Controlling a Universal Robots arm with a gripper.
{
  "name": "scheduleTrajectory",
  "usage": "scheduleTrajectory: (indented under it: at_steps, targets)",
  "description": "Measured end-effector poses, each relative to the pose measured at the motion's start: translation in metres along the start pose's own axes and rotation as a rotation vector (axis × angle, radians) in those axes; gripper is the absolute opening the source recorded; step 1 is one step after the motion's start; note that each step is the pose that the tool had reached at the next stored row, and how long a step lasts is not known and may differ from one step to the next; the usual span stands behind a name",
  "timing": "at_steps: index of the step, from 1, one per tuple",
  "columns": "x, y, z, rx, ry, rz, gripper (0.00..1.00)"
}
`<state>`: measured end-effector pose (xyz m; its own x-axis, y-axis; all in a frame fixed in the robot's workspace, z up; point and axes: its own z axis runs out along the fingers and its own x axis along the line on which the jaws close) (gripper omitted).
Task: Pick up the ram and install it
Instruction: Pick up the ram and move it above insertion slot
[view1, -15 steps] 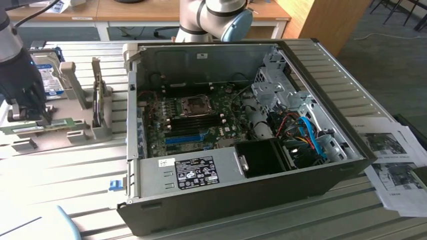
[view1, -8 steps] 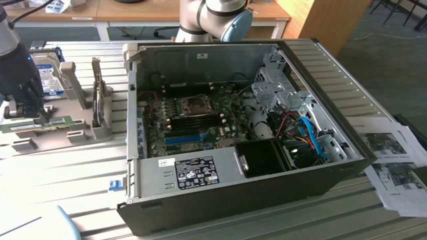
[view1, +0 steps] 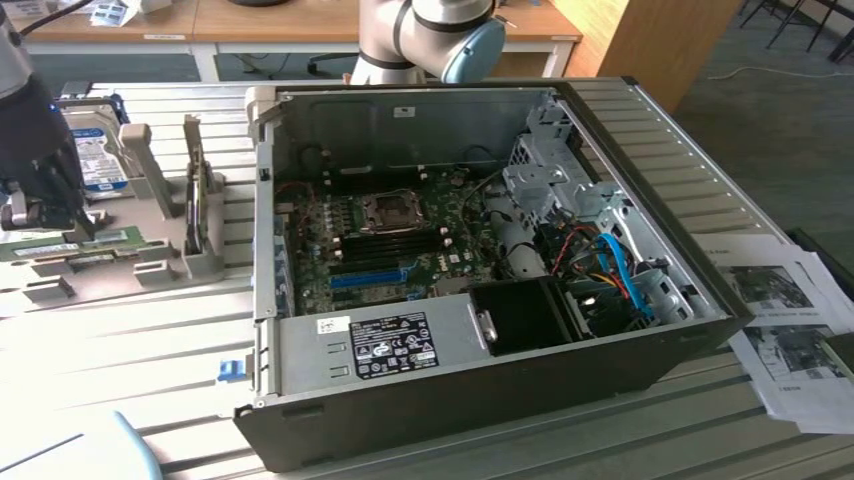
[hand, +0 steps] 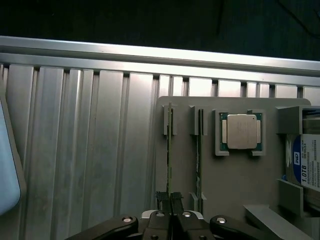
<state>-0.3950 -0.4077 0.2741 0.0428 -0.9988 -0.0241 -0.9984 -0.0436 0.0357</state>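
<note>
The black pincer (hand: 170, 200) is gripping the long, thin green circuit-board ram stick (hand: 169, 150), which is standing on edge in the grey plastic holder (hand: 235, 175) on the ribbed metal counter (hand: 100, 150), so, by my judgement, lifting it well is calling for a straight, untilted pull along its slot.

Bright daylight, harsh glare, deep shadows

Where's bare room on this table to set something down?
Bare table in front of the grey holder, and on the exterior view's right beside the case, behind the papers. Crowded: the holder, with hard drive, ram and claw.
</note>
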Motion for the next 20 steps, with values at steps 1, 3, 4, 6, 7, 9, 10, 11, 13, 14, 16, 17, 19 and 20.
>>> scheduleTrajectory:
  at_steps: [1,3,4,6,7,9,10,11,13,14,16,17,19,20]
  targets:
    - [0.0,0.0,-0.0013,0.0001,0.0002,0.0,0.11]
    - [0.0,0.0001,-0.0041,-0.0001,0.0007,0.0,0.11]
    - [0.0,0.0001,-0.0053,0.0,0.0009,0.0,0.11]
    - [0.0,0.0002,-0.0077,-0.0001,0.0012,0.0,0.11]
    - [0.0,0.0003,-0.0089,-0.0001,0.0014,0.0,0.11]
    - [0.0,0.0003,-0.0109,0.0,0.0017,0.0,0.11]
    - [0.0,0.0004,-0.0119,-0.0001,0.002,0.0,0.11]
    - [0.0,0.0004,-0.013,-0.0001,0.0022,0.0,0.11]
    - [0.0,0.0005,-0.015,-0.0002,0.0025,0.0,0.11]
    - [0.0,0.0005,-0.0159,-0.0002,0.0026,0.0,0.11]
    - [0.0,0.0006,-0.0176,-0.0001,0.0028,0.0,0.11]
    - [0.0,0.0006,-0.0185,-0.0002,0.003,0.0,0.11]
    - [0.0,0.0007,-0.0202,-0.0001,0.0035,0.0,0.11]
    - [0.0,0.0007,-0.021,-0.0001,0.0037,0.0,0.11]
